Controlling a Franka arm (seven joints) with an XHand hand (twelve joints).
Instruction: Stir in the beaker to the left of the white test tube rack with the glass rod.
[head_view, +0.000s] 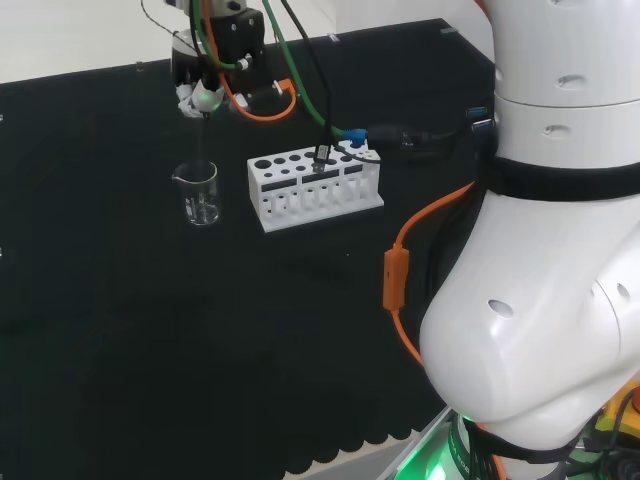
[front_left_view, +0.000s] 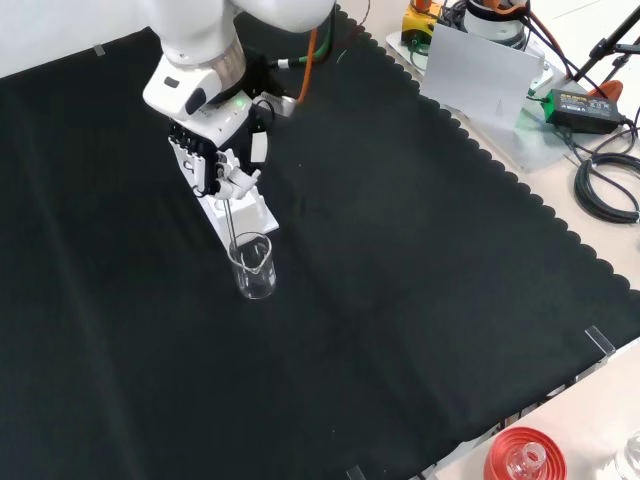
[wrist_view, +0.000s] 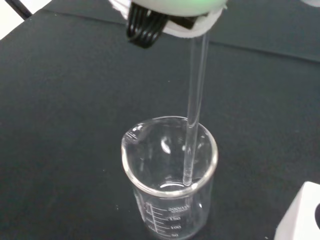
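Hand (head_view: 205, 92) at upper left of head view, fingers (front_left_view: 232, 178) pinching glass rod (wrist_view: 196, 100). Rod upright, tip down inside clear beaker (head_view: 198, 193), left of white test tube rack (head_view: 313, 186) on black bench (head_view: 150, 330).

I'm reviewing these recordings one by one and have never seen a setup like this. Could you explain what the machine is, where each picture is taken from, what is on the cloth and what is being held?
This is one white robot arm with a black and white hand in place of a gripper, working over a black cloth. The head view looks over the arm from behind, so the big white shapes at its right are the arm's own links. The front view looks down from one side. The wrist view looks past the palm. On the cloth stand a clear glass beaker and a white test tube rack. The hand holds a glass rod upright, its lower end dipped inside the beaker. A red ribbed stand sits off the cloth.
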